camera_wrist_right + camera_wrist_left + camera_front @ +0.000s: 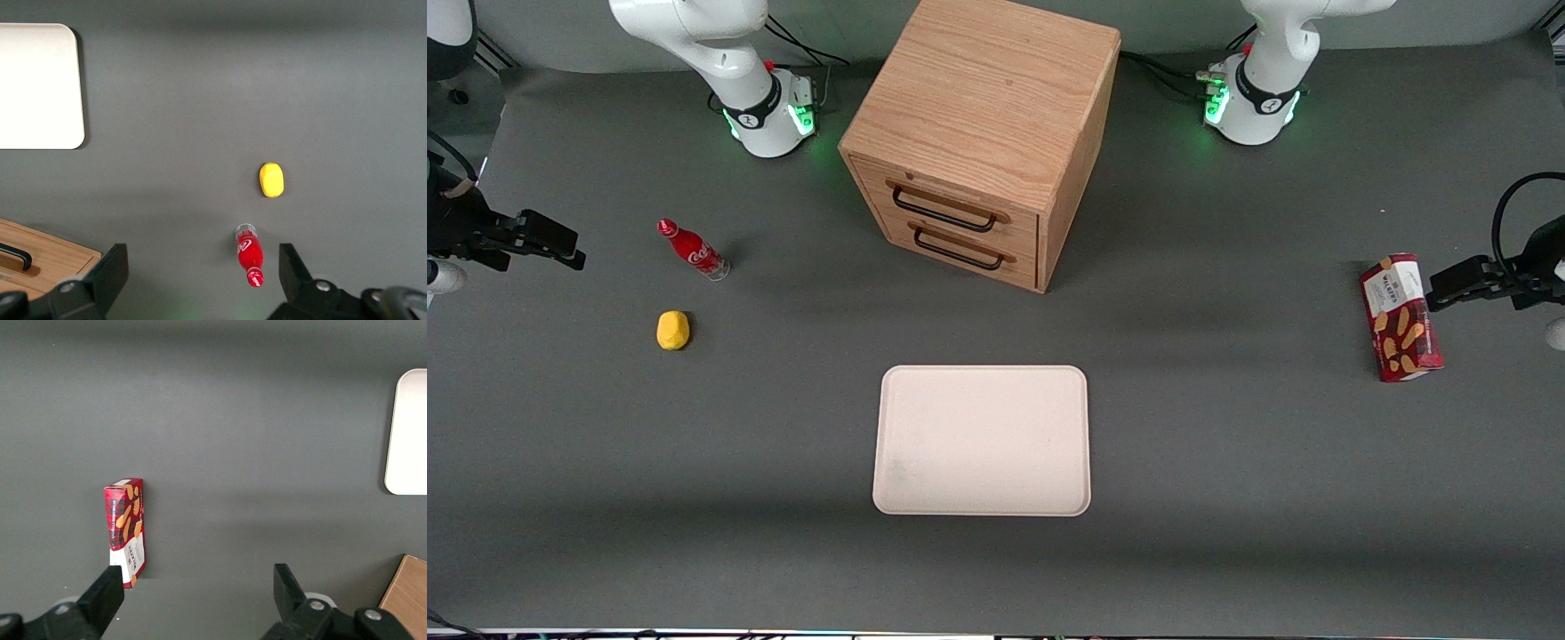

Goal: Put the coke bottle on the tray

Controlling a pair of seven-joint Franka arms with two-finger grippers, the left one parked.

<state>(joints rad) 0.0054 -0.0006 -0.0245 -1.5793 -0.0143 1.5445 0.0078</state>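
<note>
Nearest the front camera sits the tray [983, 440], bare on the grey table [1227, 498]. Farther back, toward the working arm's end, the coke bottle [695, 250] lies on its side, a yellow lemon [673, 330] near it and closer to the camera. Gripper [560, 249] hovers at the table's edge, well apart from the bottle. Wrist view now: gripper [203, 267] jaws spread wide and empty, bottle [249, 255] between the fingers [110, 270] below, lemon [272, 180] and tray [40, 87] farther out, wooden drawer cabinet [40, 263] beside.
</note>
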